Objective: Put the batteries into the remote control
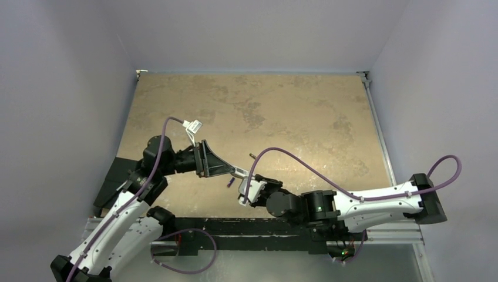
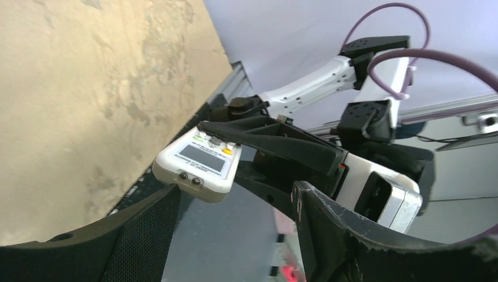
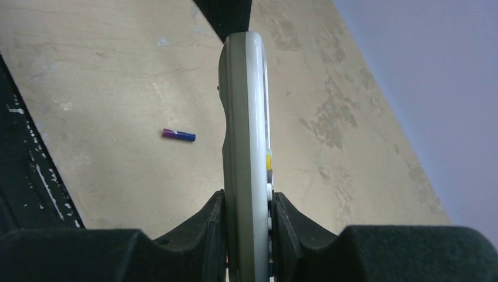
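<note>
My right gripper (image 1: 249, 189) is shut on the white remote control (image 1: 243, 192) and holds it off the table. In the right wrist view the remote (image 3: 245, 117) stands edge-on between the pads (image 3: 214, 229), buttons facing right. My left gripper (image 1: 230, 168) is open and empty, its jaws spread wide right next to the remote's free end. In the left wrist view the remote (image 2: 197, 161) shows its screen side just beyond my open fingers (image 2: 147, 229). The purple-blue battery (image 1: 230, 183) lies on the table below the grippers, also in the right wrist view (image 3: 178, 136). A tiny dark stick (image 1: 252, 156), perhaps the brown battery, lies further back.
The tan tabletop (image 1: 264, 111) has a black strip and metal rail (image 1: 246, 226) along its near edge. Grey walls close in the back and both sides. The right arm (image 2: 305, 88) and its purple cable fill the space behind the remote in the left wrist view.
</note>
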